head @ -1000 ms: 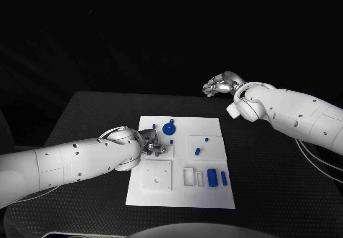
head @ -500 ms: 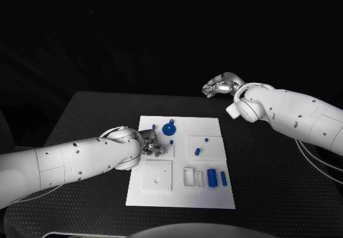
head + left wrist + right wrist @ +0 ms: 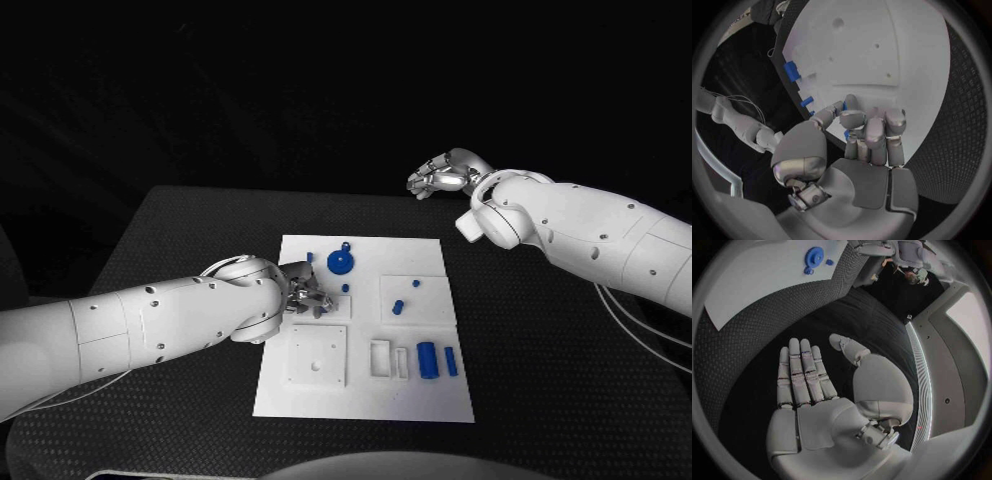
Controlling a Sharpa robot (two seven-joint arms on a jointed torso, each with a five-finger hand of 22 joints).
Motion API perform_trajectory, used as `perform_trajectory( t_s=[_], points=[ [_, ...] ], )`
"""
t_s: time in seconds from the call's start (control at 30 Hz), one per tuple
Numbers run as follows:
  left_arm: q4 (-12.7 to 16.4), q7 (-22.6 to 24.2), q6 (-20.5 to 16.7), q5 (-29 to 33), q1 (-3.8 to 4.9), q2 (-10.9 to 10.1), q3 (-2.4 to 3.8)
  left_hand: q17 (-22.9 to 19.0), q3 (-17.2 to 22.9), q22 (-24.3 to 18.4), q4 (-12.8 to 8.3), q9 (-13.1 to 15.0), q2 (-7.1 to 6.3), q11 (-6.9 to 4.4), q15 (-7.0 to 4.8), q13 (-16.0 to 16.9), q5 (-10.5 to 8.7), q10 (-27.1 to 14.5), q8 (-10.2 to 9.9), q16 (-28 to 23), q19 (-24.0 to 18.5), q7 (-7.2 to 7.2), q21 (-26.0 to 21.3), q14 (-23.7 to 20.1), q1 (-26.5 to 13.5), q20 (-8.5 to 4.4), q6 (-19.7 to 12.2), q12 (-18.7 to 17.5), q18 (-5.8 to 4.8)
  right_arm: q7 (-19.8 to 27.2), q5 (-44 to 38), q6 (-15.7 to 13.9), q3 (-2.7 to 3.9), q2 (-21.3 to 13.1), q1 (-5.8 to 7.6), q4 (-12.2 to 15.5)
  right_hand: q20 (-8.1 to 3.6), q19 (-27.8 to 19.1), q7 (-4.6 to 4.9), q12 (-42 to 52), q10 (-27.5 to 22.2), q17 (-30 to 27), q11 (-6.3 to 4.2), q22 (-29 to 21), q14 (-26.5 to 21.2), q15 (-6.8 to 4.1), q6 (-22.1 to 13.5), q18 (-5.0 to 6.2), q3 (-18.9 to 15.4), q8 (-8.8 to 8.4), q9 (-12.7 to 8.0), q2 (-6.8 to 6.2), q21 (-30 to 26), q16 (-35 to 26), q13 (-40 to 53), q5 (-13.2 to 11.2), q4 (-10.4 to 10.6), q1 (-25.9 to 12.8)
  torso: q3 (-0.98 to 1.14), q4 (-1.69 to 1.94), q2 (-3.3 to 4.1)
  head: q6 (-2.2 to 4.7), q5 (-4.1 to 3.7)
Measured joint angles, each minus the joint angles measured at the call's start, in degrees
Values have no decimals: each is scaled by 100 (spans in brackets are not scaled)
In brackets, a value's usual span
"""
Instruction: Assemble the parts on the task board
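1. The white rectangular task board (image 3: 364,330) lay in the middle of the black textured table (image 3: 548,340), its long sides running from the far edge toward the near edge.
2. A round blue gear-like part (image 3: 340,262) sat near the board's far edge, with a small blue peg (image 3: 310,257) just beside it on the left-edge side.
3. Two small blue pegs (image 3: 400,305) stood in a raised square toward the board's right edge.
4. A blue cylinder (image 3: 427,359) and a thinner blue bar (image 3: 451,361) lay side by side near the board's near right corner, next to white rectangular slots (image 3: 381,357).
5. The left hand (image 3: 306,295) was over the board's left edge, its fingers (image 3: 873,131) curled together around a small blue part (image 3: 846,134); most of that part was hidden by them.
6. The right hand (image 3: 444,174) hung over the table's far edge, well apart from the board, palm flat, fingers (image 3: 801,372) straight and side by side, holding nothing.
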Motion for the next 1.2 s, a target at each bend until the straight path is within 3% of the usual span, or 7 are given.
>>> perform_trajectory(
  t_s=[0.07,0.1,0.27,0.8,0.9,0.97,1.2],
  points=[
    [-7,2,-2,16,-1,0,0,-11,-17,0,112,-11,-85,8,-55,-18,-99,-9,11,0,0,-34,0,-9,0,0,34,28,83,0,0,0,0,-2,-1,0,9,-10,0,0,0,-4,0,0,-3,3,0,0,0,0,0,0,0,0,0,0,0,0,2,1,0,1,0],
    [-10,4,-4,21,-2,1,-1,-11,-30,0,152,-20,-119,-76,-110,-28,-143,-112,14,0,0,-85,-1,-63,-10,0,87,29,161,0,0,1,0,-3,-2,0,9,-10,0,0,0,-4,0,3,-3,3,0,0,0,0,0,0,0,0,0,0,0,0,2,1,0,1,0],
    [-25,6,-5,42,-5,1,-5,-23,-53,0,344,-38,-239,-182,-210,-63,-320,-221,49,0,0,-75,-1,-76,-55,0,41,55,302,-1,0,1,0,-3,-4,0,-2,-22,21,0,0,-4,0,5,-3,3,-21,-64,0,0,-5,0,-22,0,0,0,0,0,2,5,0,1,2],
    [-37,16,-27,72,-11,-22,-7,-42,-123,0,656,-72,-329,-292,-341,-119,-785,-331,114,0,0,-95,0,54,-99,1,21,97,399,-1,0,2,0,-17,-19,-2,-10,-31,21,-23,-21,-9,21,16,-24,24,-21,-92,0,0,-10,0,-45,-24,1,-4,0,0,-2,1,-1,13,2],
    [-23,25,-42,76,-14,-41,-6,-42,-216,3,666,-72,-316,-300,-350,-122,-749,-338,116,13,-1,-96,0,63,-111,0,20,124,404,-1,1,3,0,-21,-20,-1,-10,-31,21,-23,-21,-9,21,17,-24,24,-21,-93,0,0,-10,0,-45,-24,1,-4,0,0,-2,3,-1,15,2],
    [-10,31,-54,79,-15,-63,-5,-42,-715,9,441,-70,-146,-285,-350,-132,-442,-362,159,44,-59,-73,0,63,-280,-5,-7,161,417,-1,1,3,0,-23,-23,-1,-10,-31,21,-23,-21,-9,21,17,-24,24,-21,-92,0,0,-10,0,-45,-24,1,-4,0,0,-3,3,0,16,-1],
    [48,41,-78,88,-17,-146,-5,-50,-921,9,409,-82,-121,-291,-369,-150,-496,-370,159,44,-87,-76,0,45,-345,21,-21,161,421,-1,2,5,0,-30,-29,-5,-10,-31,20,-23,-21,-8,21,17,-24,24,-20,-92,-16,0,-15,0,-45,-24,1,-4,17,0,-3,3,1,9,-2]
  ],
)
